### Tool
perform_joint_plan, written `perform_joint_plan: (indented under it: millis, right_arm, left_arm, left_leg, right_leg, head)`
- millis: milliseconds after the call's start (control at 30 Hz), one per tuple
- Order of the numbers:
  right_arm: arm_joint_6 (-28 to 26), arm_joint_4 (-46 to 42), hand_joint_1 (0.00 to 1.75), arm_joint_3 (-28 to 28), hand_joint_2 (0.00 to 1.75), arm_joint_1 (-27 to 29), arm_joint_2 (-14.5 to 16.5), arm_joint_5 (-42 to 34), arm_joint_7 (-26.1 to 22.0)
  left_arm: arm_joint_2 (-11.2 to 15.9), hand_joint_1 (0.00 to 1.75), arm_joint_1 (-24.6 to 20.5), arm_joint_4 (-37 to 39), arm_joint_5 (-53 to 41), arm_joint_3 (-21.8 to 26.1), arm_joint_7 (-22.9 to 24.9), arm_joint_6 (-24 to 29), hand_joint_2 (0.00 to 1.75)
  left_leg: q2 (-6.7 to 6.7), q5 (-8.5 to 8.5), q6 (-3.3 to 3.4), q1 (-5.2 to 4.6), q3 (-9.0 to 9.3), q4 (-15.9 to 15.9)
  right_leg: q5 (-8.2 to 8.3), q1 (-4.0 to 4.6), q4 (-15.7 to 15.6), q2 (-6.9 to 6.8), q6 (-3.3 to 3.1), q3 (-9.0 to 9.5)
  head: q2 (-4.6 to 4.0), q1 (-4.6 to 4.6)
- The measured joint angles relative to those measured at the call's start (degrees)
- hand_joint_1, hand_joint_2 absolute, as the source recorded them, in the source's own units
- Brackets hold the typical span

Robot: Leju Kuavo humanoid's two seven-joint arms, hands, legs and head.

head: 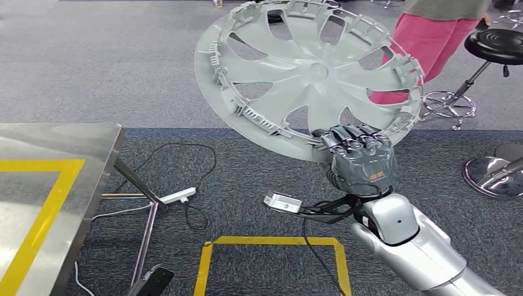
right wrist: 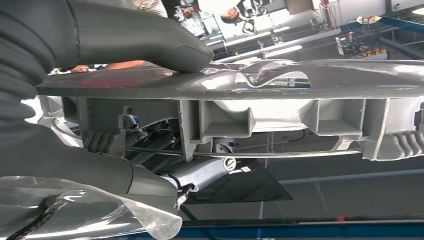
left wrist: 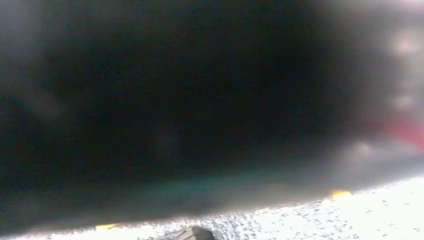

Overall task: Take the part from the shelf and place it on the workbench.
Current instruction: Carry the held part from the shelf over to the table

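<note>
The part is a large grey plastic wheel cover (head: 308, 74) with spoke-shaped openings, held up in the air and tilted, its ribbed back toward me. My right hand (head: 361, 161) grips its lower rim, fingers curled over the edge. In the right wrist view the thick grey thumb (right wrist: 150, 45) presses on the cover's rim (right wrist: 280, 87), with the ribs and clips close to the lens. The workbench (head: 55, 185) is a steel table with yellow tape lines at the lower left. The left wrist view is dark and blurred, with speckled floor along one edge.
A person in pink trousers (head: 425, 43) stands behind the cover at the upper right, beside a black stool (head: 493, 46) and a chrome stool base (head: 493, 176). A white power strip (head: 179, 196) with cables lies on the carpet. A yellow tape square (head: 271, 242) marks the floor.
</note>
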Motion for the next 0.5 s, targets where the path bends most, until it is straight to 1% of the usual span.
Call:
perform_joint_plan:
  millis: [500]
  right_arm:
    - [0.00, 0.00, 1.75, 0.08, 1.75, 0.07, 0.02, 0.00, 0.25]
  left_arm:
    - [0.05, 0.00, -0.03, -0.04, -0.11, 0.00, 1.15, 0.16, 0.00]
  left_leg:
    - [0.00, 0.00, 0.00, 0.00, 0.00, 0.00]
  right_leg:
    - [0.00, 0.00, 0.00, 0.00, 0.00, 0.00]
  head:
    - [0.00, -0.01]
